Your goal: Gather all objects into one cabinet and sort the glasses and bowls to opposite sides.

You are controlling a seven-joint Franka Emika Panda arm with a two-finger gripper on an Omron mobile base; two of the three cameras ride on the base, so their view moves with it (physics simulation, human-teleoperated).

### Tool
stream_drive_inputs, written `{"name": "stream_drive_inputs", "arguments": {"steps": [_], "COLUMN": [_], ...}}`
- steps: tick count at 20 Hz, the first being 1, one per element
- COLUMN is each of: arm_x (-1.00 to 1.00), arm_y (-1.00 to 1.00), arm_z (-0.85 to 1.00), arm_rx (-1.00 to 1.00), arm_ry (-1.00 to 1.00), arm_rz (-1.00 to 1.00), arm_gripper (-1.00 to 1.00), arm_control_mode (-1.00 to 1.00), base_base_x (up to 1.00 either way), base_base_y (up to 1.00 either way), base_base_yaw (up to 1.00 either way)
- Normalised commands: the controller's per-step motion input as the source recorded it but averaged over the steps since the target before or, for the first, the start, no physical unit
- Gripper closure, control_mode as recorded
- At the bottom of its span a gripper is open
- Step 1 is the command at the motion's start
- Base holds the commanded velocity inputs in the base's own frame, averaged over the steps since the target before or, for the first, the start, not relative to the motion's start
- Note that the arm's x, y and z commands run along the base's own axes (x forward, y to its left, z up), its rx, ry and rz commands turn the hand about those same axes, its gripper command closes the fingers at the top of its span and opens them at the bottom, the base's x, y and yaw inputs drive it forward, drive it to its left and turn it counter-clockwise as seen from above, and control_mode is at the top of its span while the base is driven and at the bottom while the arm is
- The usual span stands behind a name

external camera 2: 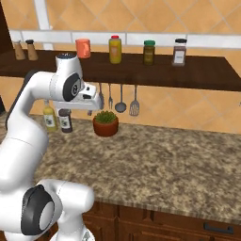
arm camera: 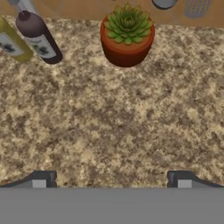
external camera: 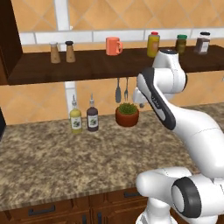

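Observation:
A coral-orange cup (external camera: 113, 46) (external camera 2: 83, 47) with a handle stands upright on the long dark wall shelf (external camera: 100, 65) (external camera 2: 155, 70), between the shakers and the yellow jar. My gripper (arm camera: 111, 177) (external camera 2: 94, 105) hangs below the shelf's front edge, over the counter and near the potted succulent (arm camera: 127, 36). It points down and is open, its fingertips (arm camera: 43, 178) wide apart with nothing between them. A dark reddish-brown wooden side (external camera: 8, 39) rises at the shelf's left end; I cannot tell whether it is the cabinet. The bowls are out of view.
Two shakers (external camera: 61, 52), a yellow jar (external camera: 153, 43), a green jar (external camera 2: 149, 52) and a spice jar (external camera 2: 179, 51) share the shelf. Two sauce bottles (external camera: 83, 117) and the succulent (external camera: 127, 114) stand on the speckled counter (external camera: 65, 157). Utensils (external camera 2: 120, 101) hang beneath the shelf.

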Motion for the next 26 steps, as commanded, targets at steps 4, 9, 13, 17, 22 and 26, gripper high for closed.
{"name": "stream_drive_inputs", "arguments": {"steps": [4, 9, 13, 17, 22, 26], "arm_x": [0.13, 0.04, 0.00, 0.00, 0.00, 0.56], "arm_y": [0.03, 0.00, 0.00, 0.00, 0.02, 0.31], "arm_z": [0.17, 0.56, 0.55, 0.60, 0.91, 0.50], "arm_rx": [0.00, 0.07, 0.16, 0.16, 0.01, 0.01], "arm_ry": [-0.13, -0.34, -0.36, -0.39, -0.51, -0.40], "arm_rz": [0.05, 0.11, 0.14, 0.12, 0.01, 0.00], "arm_gripper": [-1.00, -1.00, -1.00, -1.00, -1.00, -1.00], "arm_control_mode": [-1.00, -1.00, -1.00, -1.00, -1.00, -1.00], "base_base_x": [0.00, 0.00, 0.00, 0.00, 0.00, 0.00], "base_base_y": [0.00, 0.00, 0.00, 0.00, 0.00, 0.00], "base_base_yaw": [0.00, 0.00, 0.00, 0.00, 0.00, 0.00]}}
